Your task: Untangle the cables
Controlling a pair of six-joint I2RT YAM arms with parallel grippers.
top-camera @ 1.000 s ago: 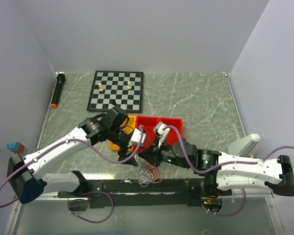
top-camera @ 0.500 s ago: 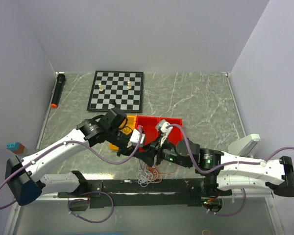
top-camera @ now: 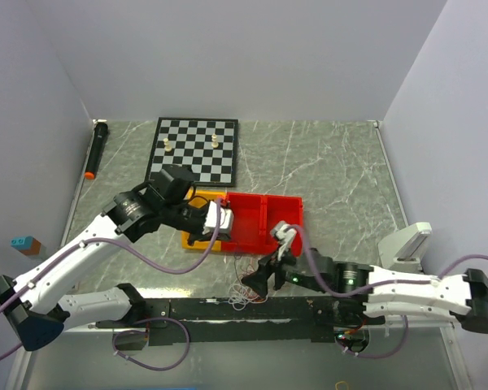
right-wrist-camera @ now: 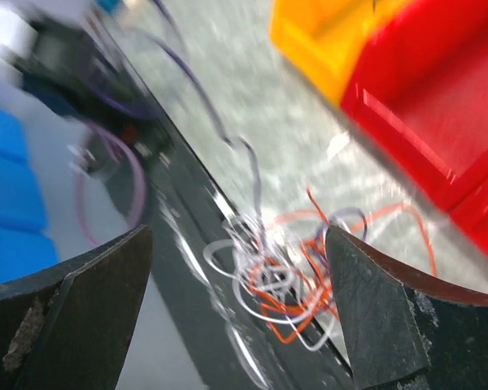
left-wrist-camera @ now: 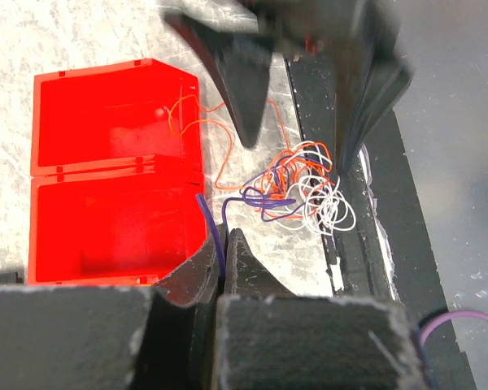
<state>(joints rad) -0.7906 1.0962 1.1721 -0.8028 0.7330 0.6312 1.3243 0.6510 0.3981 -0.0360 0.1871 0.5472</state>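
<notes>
Two risks stand out. The left gripper [left-wrist-camera: 228, 246] is clamped on one blue wire [left-wrist-camera: 214, 223], which runs ahead into the tangle of cables [left-wrist-camera: 302, 188]; a hard pull could tighten knots or drag the whole bundle. An orange strand [left-wrist-camera: 202, 122] reaching into the red box [left-wrist-camera: 106, 203] may snag. The right gripper [right-wrist-camera: 237, 244] gapes wide, holding nothing, the tangle just ahead between its jaws.

Cables [right-wrist-camera: 276, 284] — blurred, individual strands indistinguishable

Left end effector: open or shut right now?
Shut. In the left wrist view the left end effector has its fingertips together, pinching a bluish cable leading from the tangle.
</notes>
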